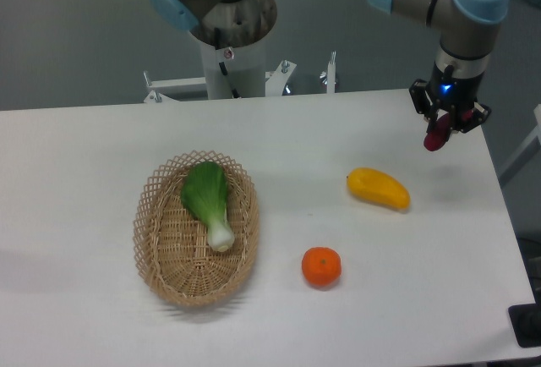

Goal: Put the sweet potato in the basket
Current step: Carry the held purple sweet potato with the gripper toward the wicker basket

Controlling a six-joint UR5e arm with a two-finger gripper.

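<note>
At the far right of the table, my gripper (443,128) hangs above the surface, shut on the sweet potato (437,137), a small reddish-purple tuber whose lower end pokes out below the fingers. The basket (152,244), an oval tan wicker one with a lattice rim, lies at the left of the table, well away from the gripper. A green leafy vegetable with a white stem (209,202) lies inside it.
A plump yellow fruit (378,188) lies on the table below and left of the gripper. A round orange (321,266) sits nearer the front, between the basket and the yellow fruit. The arm's base (230,37) stands at the back edge.
</note>
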